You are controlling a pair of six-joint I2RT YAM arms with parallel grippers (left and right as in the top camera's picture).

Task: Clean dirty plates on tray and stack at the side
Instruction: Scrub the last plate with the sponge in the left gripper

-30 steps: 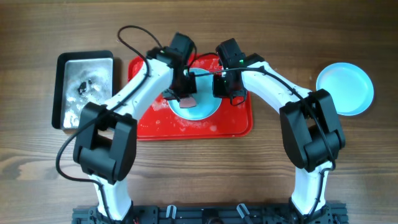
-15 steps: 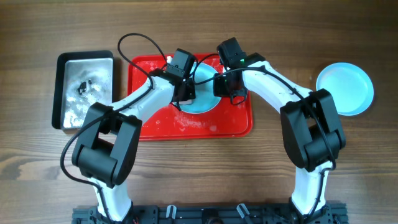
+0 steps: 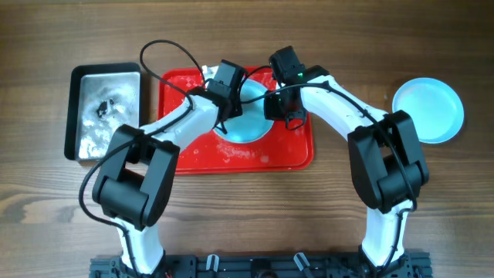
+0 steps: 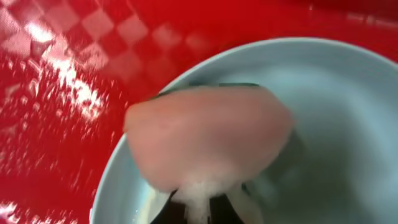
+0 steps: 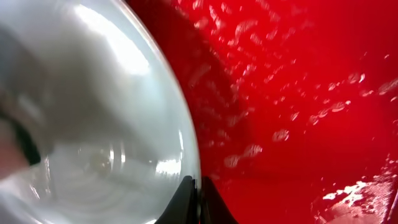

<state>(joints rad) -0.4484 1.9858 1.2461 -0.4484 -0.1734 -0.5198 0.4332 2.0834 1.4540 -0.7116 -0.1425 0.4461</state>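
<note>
Overhead: tray (image 3: pixel 285 152) at far centre of tabletop, carrying one plate (image 3: pixel 255 130). Left hand (image 3: pixel 229 108), clamped on pink sponge (image 4: pixel 208 134), has swept from the plate's near-left to its far side. Right hand (image 5: pixel 196 202) pinches the plate's rim, steadying it. Scrubbing judged under way; stacking on second plate (image 3: pixel 428 110), at right edge, not yet done.

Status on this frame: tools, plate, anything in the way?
Left tool shut on pink sponge, sponge on plate. Right tool shut on that plate's rim, plate on red tray. Second plate sits off-tray, right side. Nothing blocking.
</note>
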